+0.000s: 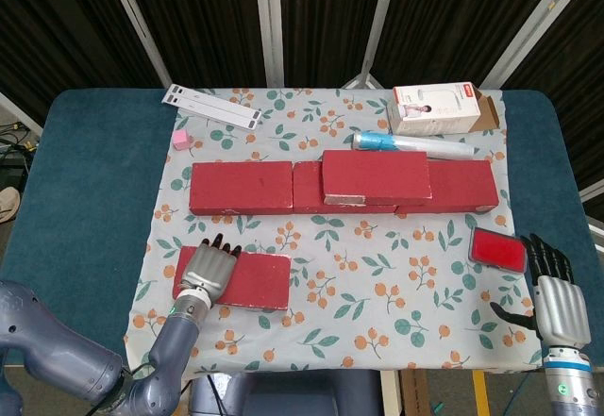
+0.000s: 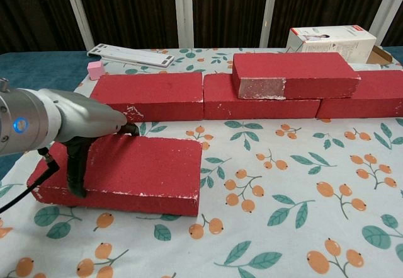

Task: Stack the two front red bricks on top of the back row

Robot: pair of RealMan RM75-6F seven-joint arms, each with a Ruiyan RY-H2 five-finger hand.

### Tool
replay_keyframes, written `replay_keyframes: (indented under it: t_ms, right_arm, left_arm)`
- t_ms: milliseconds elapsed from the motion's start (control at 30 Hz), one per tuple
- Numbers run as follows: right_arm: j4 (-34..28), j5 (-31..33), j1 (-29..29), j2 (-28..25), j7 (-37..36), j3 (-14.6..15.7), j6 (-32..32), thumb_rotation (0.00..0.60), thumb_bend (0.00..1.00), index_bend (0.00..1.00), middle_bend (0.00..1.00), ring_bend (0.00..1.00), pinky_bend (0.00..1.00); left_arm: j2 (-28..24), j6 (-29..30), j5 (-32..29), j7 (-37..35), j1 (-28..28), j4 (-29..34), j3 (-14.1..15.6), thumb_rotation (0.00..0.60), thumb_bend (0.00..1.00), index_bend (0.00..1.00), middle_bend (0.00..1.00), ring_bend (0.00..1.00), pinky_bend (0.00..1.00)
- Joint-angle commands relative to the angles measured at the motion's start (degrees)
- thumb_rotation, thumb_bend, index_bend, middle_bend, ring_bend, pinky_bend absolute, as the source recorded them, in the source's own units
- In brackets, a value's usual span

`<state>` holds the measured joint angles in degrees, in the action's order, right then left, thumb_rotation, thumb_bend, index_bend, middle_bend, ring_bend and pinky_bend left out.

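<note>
While tilted, front brick (image 2: 141,172) | gripped under left hand (image 1: 209,270)

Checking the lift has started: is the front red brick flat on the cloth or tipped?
Tipped. In the chest view the front red brick shows shadow under its left end, gripped by the left hand.

Deep red bricks (image 1: 247,188) on a white tablecloth (image 1: 368,284) printed with green leaves and orange berries, over a teal table (image 1: 80,190); small pink block (image 1: 179,141) at ten o'clock, glossy red pad (image 1: 497,247) at four o'clock, silver-grey hands (image 1: 209,271) tipped black.
</note>
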<state>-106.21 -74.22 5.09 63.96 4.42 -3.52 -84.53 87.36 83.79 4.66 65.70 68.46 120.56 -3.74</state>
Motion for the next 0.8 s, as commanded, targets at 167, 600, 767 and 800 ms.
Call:
replay_keyframes:
  t_ms: [167,600,767,800]
  right_arm:
    - [0.18,0.24,-0.11,0.31,0.14,-0.42,0.19,0.600,0.07,0.00,0.00,0.00,0.00]
    - [0.83,1.62,-0.06,0.81,0.71,-1.23,1.15,0.600,0.07,0.00,0.00,0.00,0.00]
    - [1.63,3.86,0.08,1.10,1.38,-2.00,1.92,0.600,0.07,0.00,0.00,0.00,0.00]
    - [1.74,4.26,0.14,1.13,1.53,-2.13,2.13,0.600,0.07,0.00,0.00,0.00,0.00]
  left_arm:
    - [-1.59,0.06,4.59,-1.41,-1.26,-0.79,0.50,0.600,0.03,0.28,0.36,0.04,0.22]
    - [-13.16,-7.43,4.51,-5.29,-1.42,1.05,-5.79,0.600,0.03,0.31,0.38,0.05,0.20]
    - [-19.20,-14.47,-3.49,-2.20,2.68,-2.44,-10.94,0.600,0.03,0.31,0.37,0.05,0.19]
    - [-19.92,-16.18,-5.38,-1.62,3.63,-4.08,-11.92,0.600,0.03,0.31,0.37,0.05,0.19]
